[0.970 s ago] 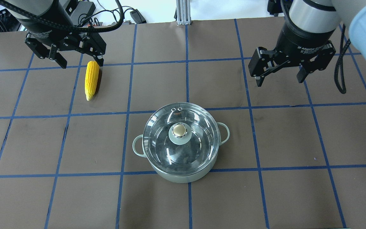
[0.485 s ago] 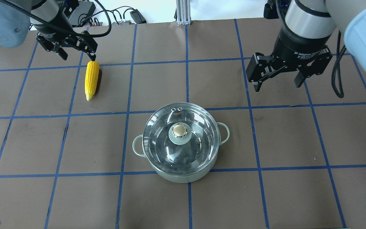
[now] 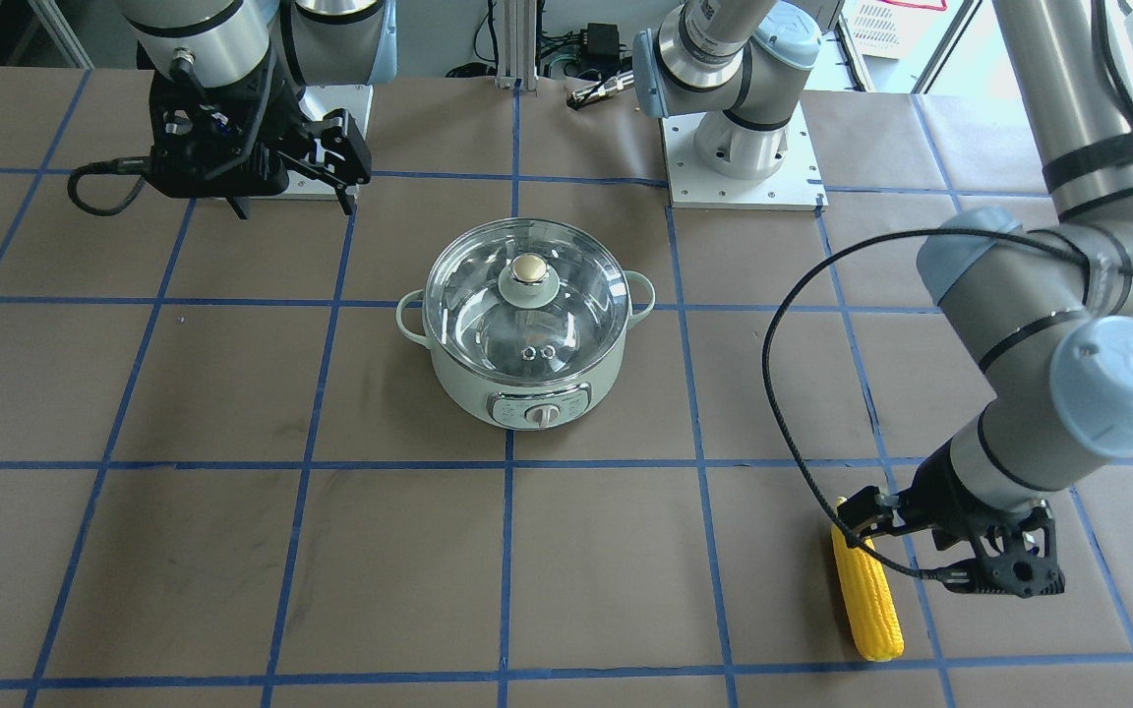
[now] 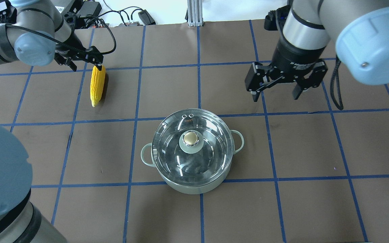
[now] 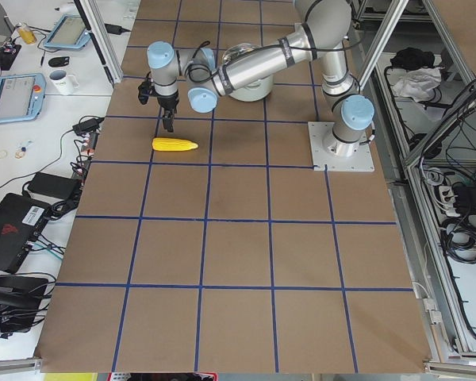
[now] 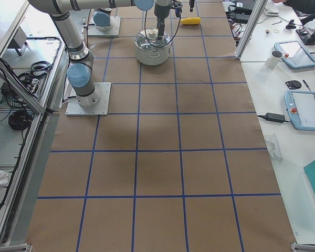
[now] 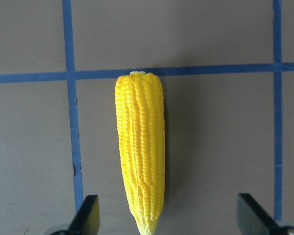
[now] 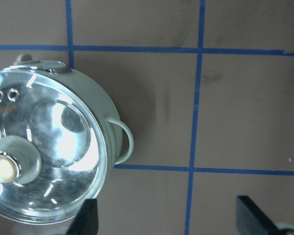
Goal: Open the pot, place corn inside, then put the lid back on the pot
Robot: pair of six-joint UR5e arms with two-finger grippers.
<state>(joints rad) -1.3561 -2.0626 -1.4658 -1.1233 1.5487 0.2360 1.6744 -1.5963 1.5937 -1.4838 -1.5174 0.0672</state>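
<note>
Since lid (image 4: 181, 160) is on pot (image 4: 194, 189), your right gripper (image 4: 276, 96) hangs open near it, likely to lift it; left gripper (image 4: 79, 62), also open, lines up over corn (image 4: 97, 84) by far-left corner.

You have a bright yellow tapered corn cob (image 4: 98, 86) and a pale mint-green round electric pot (image 3: 458, 388) on a brown paper-covered table (image 4: 316, 145).
Blue tape lines (image 4: 198, 84) cross your table in a square grid. The pot's clear round glass lid (image 4: 211, 155) has a silver metal rim (image 4: 153, 152), a mint centre (image 4: 182, 145) and a gold-beige knob (image 4: 190, 137); the dial panel (image 3: 540, 411) is silver-grey.
</note>
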